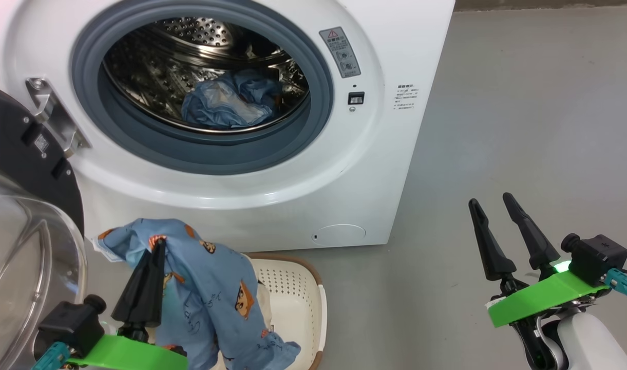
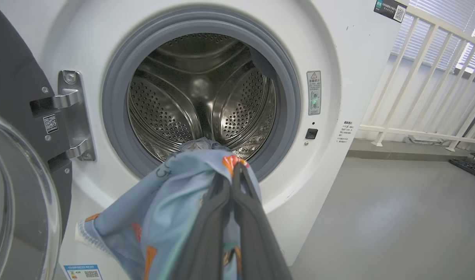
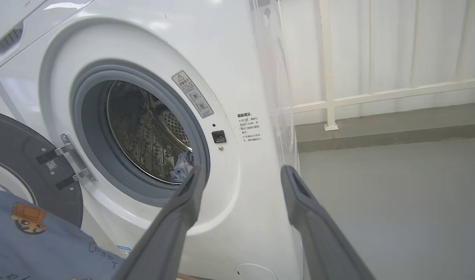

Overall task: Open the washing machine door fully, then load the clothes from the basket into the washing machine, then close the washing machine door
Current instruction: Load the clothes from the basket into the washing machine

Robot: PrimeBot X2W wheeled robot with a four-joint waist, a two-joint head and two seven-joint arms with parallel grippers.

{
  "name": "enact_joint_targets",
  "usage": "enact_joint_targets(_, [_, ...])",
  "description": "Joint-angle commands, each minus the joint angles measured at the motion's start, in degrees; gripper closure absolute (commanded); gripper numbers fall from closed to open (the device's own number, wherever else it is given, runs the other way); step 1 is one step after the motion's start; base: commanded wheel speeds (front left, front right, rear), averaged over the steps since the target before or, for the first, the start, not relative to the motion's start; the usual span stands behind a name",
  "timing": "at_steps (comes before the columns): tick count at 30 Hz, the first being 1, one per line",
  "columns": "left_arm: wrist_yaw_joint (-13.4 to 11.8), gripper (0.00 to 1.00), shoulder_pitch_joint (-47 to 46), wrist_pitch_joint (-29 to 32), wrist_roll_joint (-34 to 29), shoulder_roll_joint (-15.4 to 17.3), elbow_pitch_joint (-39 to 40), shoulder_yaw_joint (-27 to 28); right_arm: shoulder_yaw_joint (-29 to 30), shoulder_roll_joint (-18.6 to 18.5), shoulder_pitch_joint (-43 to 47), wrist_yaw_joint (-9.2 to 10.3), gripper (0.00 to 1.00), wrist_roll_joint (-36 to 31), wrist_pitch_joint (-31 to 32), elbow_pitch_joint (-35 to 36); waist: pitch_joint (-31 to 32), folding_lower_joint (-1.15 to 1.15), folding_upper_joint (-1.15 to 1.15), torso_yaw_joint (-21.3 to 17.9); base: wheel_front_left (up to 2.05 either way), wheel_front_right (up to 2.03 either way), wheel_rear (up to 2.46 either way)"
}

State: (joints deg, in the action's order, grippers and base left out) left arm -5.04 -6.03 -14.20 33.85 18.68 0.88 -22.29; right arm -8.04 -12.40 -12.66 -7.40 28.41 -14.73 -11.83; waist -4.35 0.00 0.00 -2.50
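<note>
The left fingers point(image 1: 148, 280) are pressing tightly together on a light blue garment point(image 1: 210, 293), pinching a fold at their tips. The rest of the cloth is hanging down beside and below them, draping over the near part of the basket point(image 1: 298, 303), which is sitting just to the right of those fingers. Ahead of the fingertips the washing machine point(image 1: 375, 169) is standing with its door point(image 1: 10, 149) swung wide open to the left of the left fingers, its clear glass bowl point(image 1: 25, 267) bulging close beside them. In the left wrist view the pinched fold is pointing at the lower edge of the grey gasket point(image 2: 116, 128), outside the machine. Farther beyond the fingertips, a second blue garment point(image 1: 226, 103) is lying crumpled at the bottom of the steel drum point(image 1: 154, 67). The right fingers point(image 1: 487, 241) are standing spread wide apart, holding nothing, well off to the right of the basket over the bare grey floor point(image 1: 524, 103)
</note>
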Motion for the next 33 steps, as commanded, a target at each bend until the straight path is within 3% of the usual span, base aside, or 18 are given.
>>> enact_joint_targets(1, [-0.52, 1.00, -1.25, -0.27, -0.14, 1.62, 1.75, 2.49, -0.70, -0.50, 0.36, -0.09, 0.00, -0.11, -0.27, 1.47, -0.05, 0.00, 0.00, -0.14, 0.00, 0.00, 0.00])
enact_joint_targets(16, [0.44, 1.00, -6.54, -0.41, -0.50, 0.92, 0.50, 2.35, -0.59, -0.72, -0.41, -0.09, 0.00, -0.18, -0.27, 2.03, -2.06, 0.00, 0.00, -0.46, 0.00, 0.00, 0.00])
enact_joint_targets(26, [1.94, 1.00, -17.48, -0.31, -1.63, 0.99, -3.10, 3.39, -0.84, -0.28, -1.66, -0.09, 0.00, -0.14, -0.27, 2.56, -5.56, 0.00, 0.00, -2.16, 0.00, 0.00, 0.00])
enact_joint_targets(33, [4.16, 1.00, -26.82, 0.84, -1.75, 1.26, -9.81, 3.30, -1.03, 0.26, -2.91, -0.09, 0.00, -0.14, -0.27, 2.94, -8.93, 0.00, 0.00, -3.89, 0.00, 0.00, 0.00])
